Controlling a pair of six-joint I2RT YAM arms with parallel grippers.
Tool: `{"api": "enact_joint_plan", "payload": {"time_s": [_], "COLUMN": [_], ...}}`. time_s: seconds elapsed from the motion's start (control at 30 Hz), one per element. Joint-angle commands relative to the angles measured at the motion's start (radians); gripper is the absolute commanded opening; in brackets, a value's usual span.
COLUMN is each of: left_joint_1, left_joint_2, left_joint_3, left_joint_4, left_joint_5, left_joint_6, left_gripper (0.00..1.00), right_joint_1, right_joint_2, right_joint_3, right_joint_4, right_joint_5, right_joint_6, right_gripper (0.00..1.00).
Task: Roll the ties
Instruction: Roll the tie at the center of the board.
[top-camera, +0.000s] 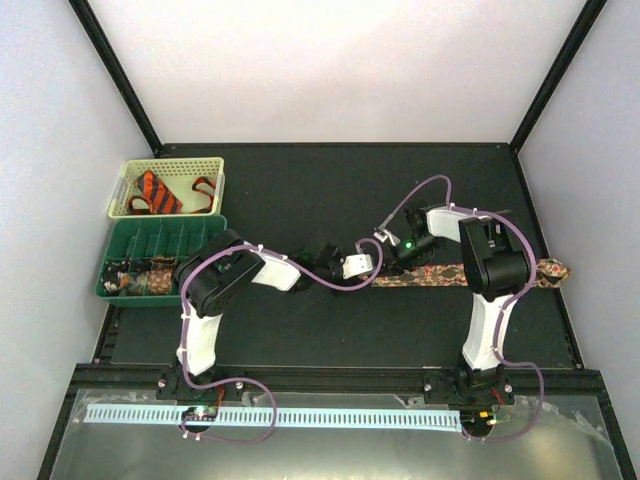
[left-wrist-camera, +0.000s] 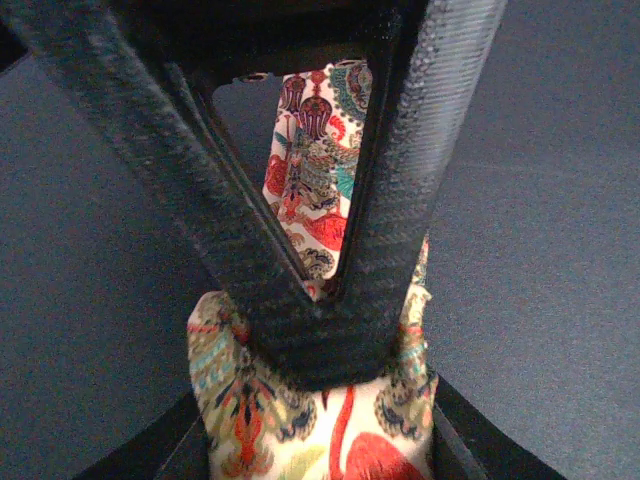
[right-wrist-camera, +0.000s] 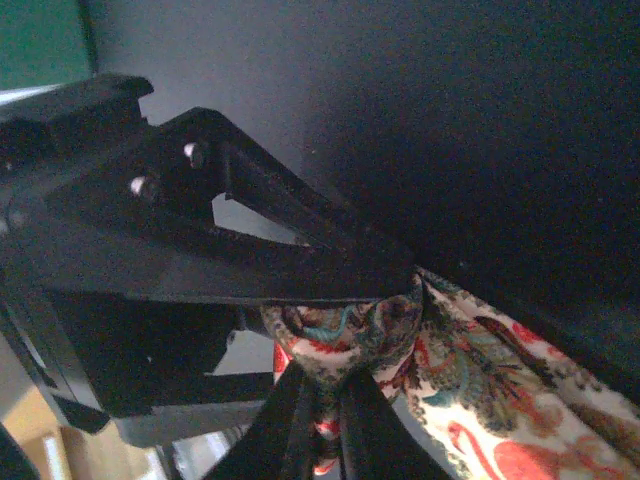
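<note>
Both the left end effector and right end effector pinch one bunched end of the red-green-brown speckled cloth tie, mostly flat on the black bench right of the pale plastic basket with the orange striped tie, so rolling looks barely begun.

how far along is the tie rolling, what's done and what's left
Done: what look like rolled ties sit in the near compartments of the green tray. In hand: the left end effector and right end effector both pinch the left end of the speckled tie; the rest lies stretched out flat, so this roll has barely begun. Left: finishing it, then the orange striped tie lying loose in the yellow basket.
</note>
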Motion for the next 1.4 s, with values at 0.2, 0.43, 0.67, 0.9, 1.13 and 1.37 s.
{"api": "enact_joint_plan", "payload": {"time_s": [0.2, 0.43, 0.67, 0.9, 1.13, 1.37], "left_joint_1": [0.003, 0.028, 0.015, -0.003, -0.002, -0.004], "left_joint_2": [0.020, -0.023, 0.058, 0.117, 0.061, 0.017], "left_joint_3": [-0.011, -0.035, -0.020, 0.030, -0.011, -0.051], "left_joint_4": [-0.107, 0.072, 0.206, 0.203, 0.066, -0.047], "left_joint_5": [-0.029, 0.053, 0.132, 0.102, -0.020, -0.060], "left_joint_6": [0.031, -0.016, -0.089, -0.108, -0.032, 0.019], "left_gripper": [0.54, 0.81, 0.83, 0.64, 0.40, 0.38], "right_joint_1": [-0.061, -0.072, -0.072, -0.071, -0.077, -0.114], "right_joint_2": [0.033, 0.063, 0.073, 0.095, 0.079, -0.034], "right_joint_3": [-0.032, -0.055, -0.051, -0.038, -0.005, 0.002], "right_joint_4": [0.017, 0.010, 0.014, 0.031, -0.011, -0.096], "right_joint_5": [0.114, 0.200, 0.207, 0.163, 0.122, 0.055], "right_joint_6": [-0.010, -0.019, -0.013, -0.005, -0.041, -0.089], "right_gripper": [0.01, 0.02, 0.02, 0.03, 0.20, 0.56]}}
